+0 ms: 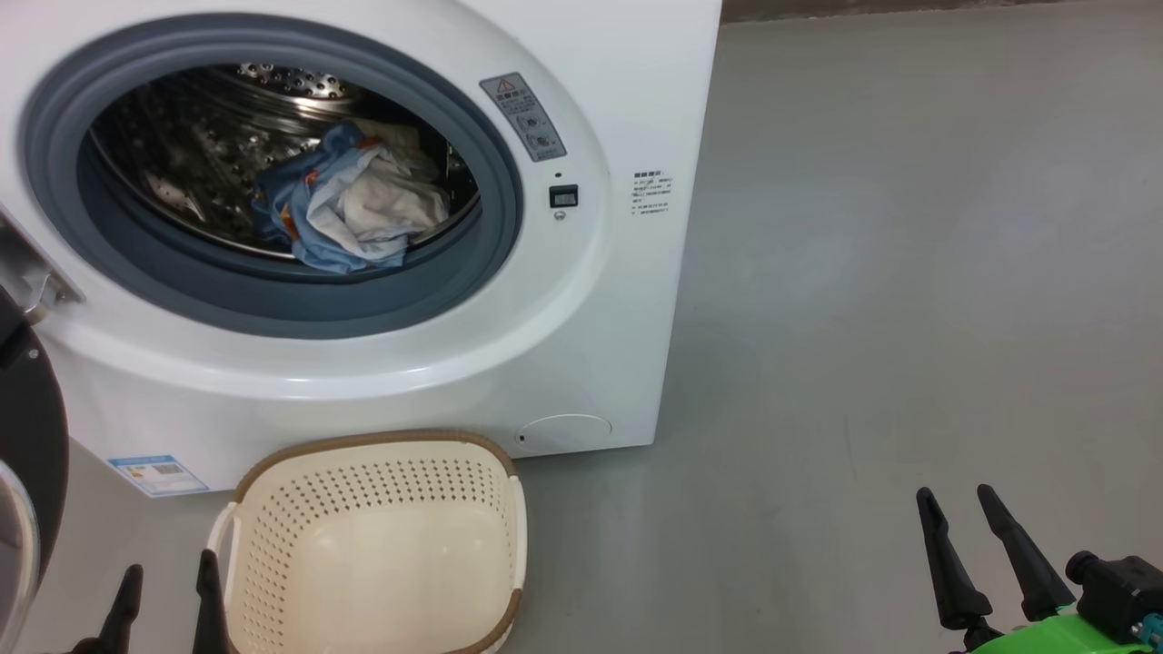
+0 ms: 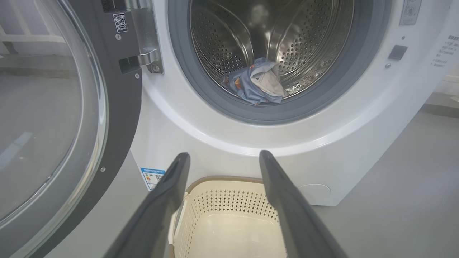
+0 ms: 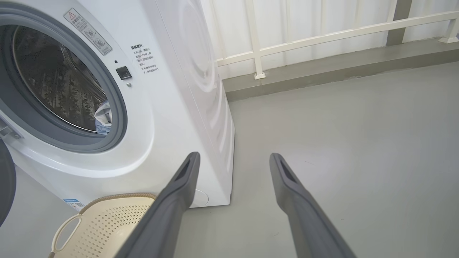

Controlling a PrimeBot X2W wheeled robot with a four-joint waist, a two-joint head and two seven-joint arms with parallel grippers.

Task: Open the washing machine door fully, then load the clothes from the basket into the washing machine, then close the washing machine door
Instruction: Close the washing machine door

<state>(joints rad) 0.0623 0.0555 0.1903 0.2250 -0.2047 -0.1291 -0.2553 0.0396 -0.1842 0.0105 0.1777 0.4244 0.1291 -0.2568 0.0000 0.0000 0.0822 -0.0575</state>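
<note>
— Black ring, glass bowl in the middle: the washing machine door (image 2: 53, 118) stands swung out on its hinge (image 2: 147, 57) at my left. How's the load?

— On my screens the clothes (image 1: 350, 204) are all in the drum (image 2: 287, 36), a blue and cream heap low at the front, just behind the gasket (image 1: 273, 309). The basket (image 1: 363, 509) sits bare on the floor (image 1: 909, 272), close against the washing machine (image 1: 563, 318). I'd say loading is finished; only the closing is left.

— Claws?

— My left gripper (image 2: 224, 154) has its fingers spread wide, nothing between them, low beside the basket's left side. My right gripper (image 1: 956, 490) is likewise apart and bare, well off to the right over open floor.

— How will the door handle?

— Stiff and fairly heavy, I reckon, with that thick glass; it should swing in one arc with no flex. The glossy face looks slippery, so I wouldn't pinch it. I'd hook the left fingers behind the free edge, far from the hinge, and sweep it round, leaving the bulging glass alone.

— Risks?

— Soft cloth near the gasket could get trapped; I can't tell from here whether the heap lies clear of the lip.
</note>
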